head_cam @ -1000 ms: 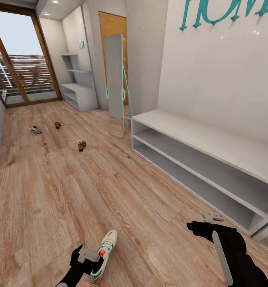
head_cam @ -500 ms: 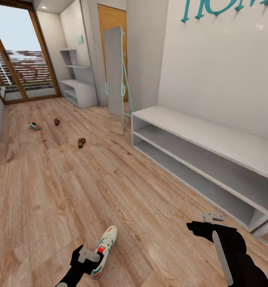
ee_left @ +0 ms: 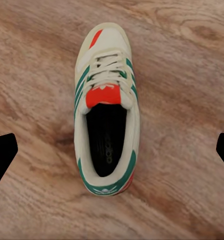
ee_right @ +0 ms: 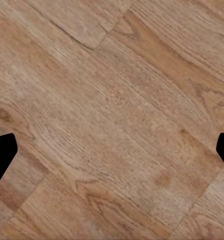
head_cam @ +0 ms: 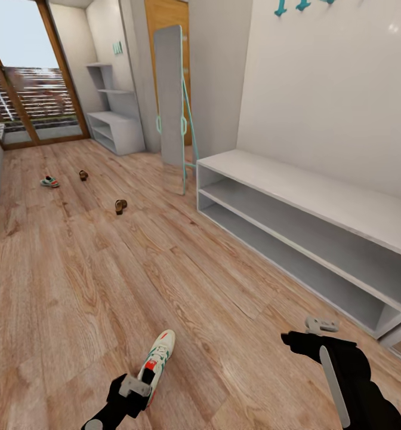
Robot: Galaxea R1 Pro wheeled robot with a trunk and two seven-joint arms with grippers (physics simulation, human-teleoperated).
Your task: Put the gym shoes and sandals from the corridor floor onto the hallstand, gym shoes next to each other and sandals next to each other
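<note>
Bright even render, daylight through glass door (soft shadows), wrist views slightly blurred

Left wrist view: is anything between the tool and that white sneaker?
Nothing visible. The white sneaker with green stripes lies alone on the wood-plank floor, centred between the open left tool's fingertips.

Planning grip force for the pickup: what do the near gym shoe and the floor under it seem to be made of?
Gym shoe: apparently smooth white leather or synthetic, judging by its matte panels, with teal stripes, woven laces and an orange-red tongue patch. Floor: wood planks or wood-look laminate, with visible grain, knots and a satin finish.
</note>
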